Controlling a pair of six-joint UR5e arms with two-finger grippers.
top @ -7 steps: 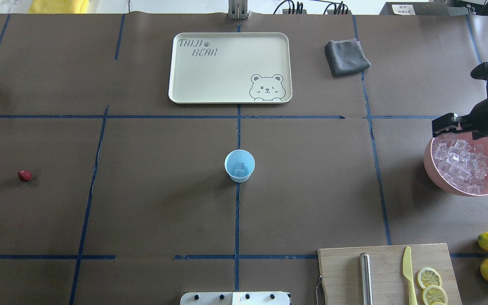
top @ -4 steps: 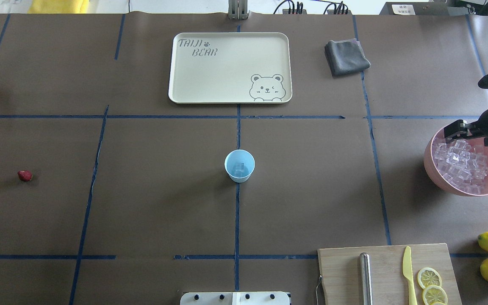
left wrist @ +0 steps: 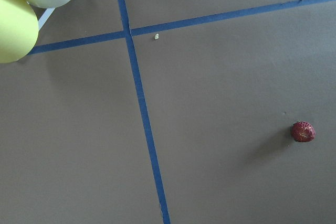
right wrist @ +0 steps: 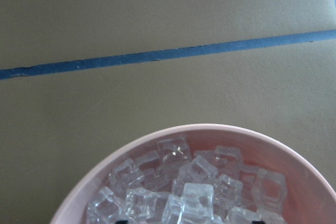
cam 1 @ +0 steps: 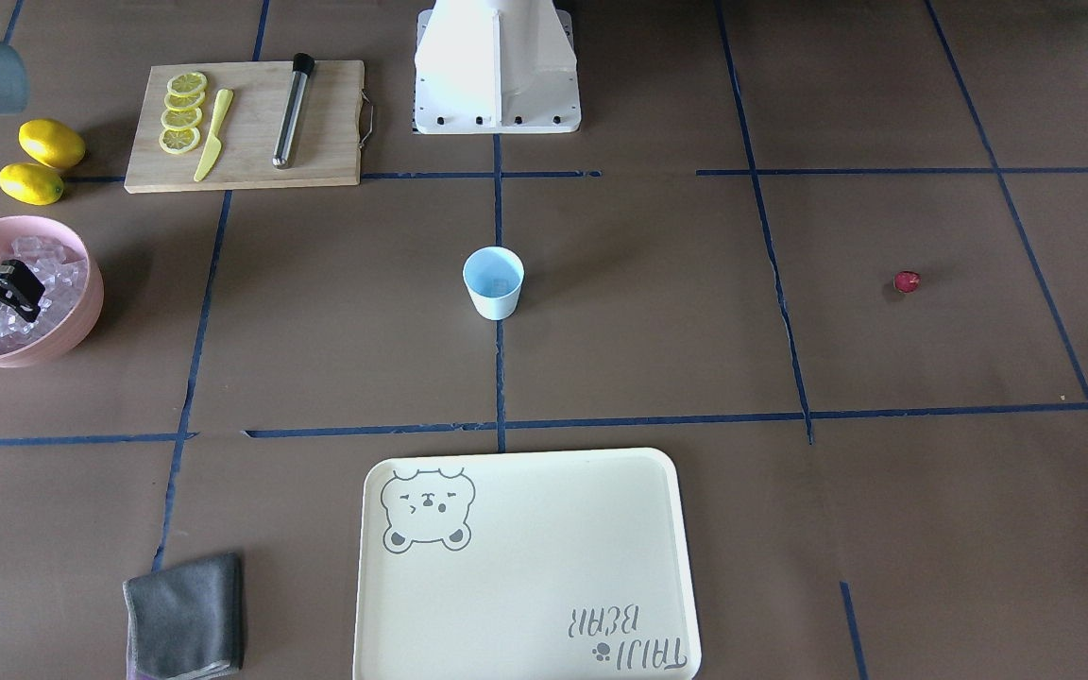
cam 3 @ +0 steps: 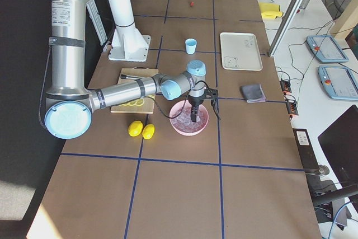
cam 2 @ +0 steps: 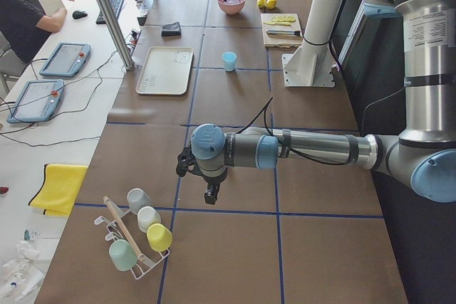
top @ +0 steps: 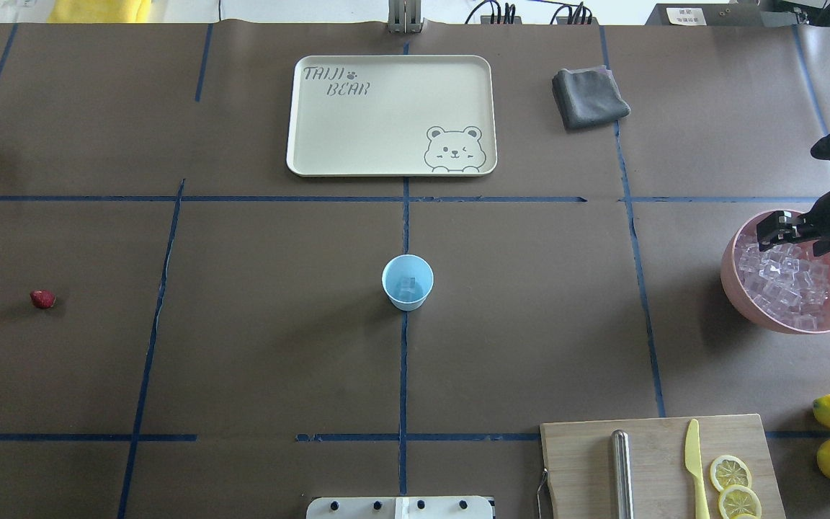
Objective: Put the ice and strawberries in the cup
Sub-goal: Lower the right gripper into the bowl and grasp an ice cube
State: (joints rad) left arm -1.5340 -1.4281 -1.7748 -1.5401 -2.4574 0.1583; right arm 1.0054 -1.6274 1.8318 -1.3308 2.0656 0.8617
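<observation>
Right tool lowered over ice; cup stands upright.

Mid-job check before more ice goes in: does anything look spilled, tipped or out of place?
No spill: the cup stands upright and the ice sits inside the pink bowl. Only the strawberry looks odd, lying loose on the table far to the robot's left.

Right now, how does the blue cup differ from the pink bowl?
The cup is small, light blue and tapered; the bowl is much larger, pink and rounded. The cup holds only a little ice; the bowl is heaped with cubes. The cup stands central, the bowl far to the robot's right. Both stand upright and open.
</observation>
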